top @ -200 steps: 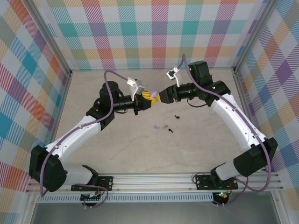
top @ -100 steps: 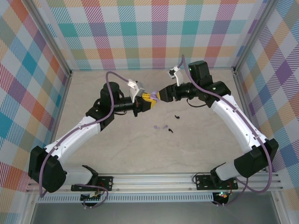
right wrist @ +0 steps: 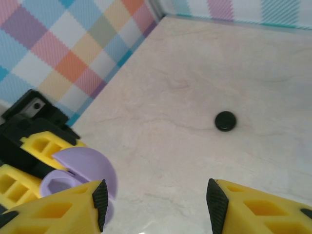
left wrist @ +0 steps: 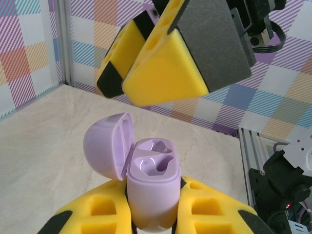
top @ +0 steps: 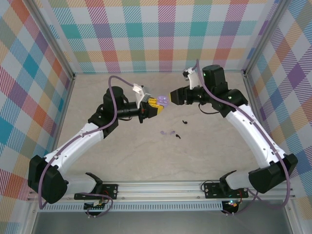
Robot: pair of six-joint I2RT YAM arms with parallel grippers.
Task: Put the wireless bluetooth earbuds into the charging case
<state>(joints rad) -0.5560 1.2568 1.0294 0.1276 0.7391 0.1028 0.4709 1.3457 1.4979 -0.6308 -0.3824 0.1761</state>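
My left gripper (top: 157, 103) is shut on the lilac charging case (left wrist: 152, 190), held upright above the table. Its lid (left wrist: 106, 146) is flipped open to the left and both wells are bare. In the top view the case (top: 164, 100) hangs between the two grippers. My right gripper (top: 174, 96) hovers just right of it, open with nothing between its fingers (right wrist: 58, 209); its yellow fingers (left wrist: 180, 53) hang above the case in the left wrist view. Two lilac earbuds (top: 167, 132) and two black earbuds (top: 184, 121) (top: 178, 136) lie on the table below.
A black round case (right wrist: 225, 121) lies on the marble tabletop (top: 146, 156) beyond the right gripper. Checked walls (top: 161, 34) and aluminium rails (left wrist: 246, 161) close in the workspace.
The right gripper has drawn back to the right from the lilac case and stands open. The case lid now stands flipped open. The left arm has barely moved.
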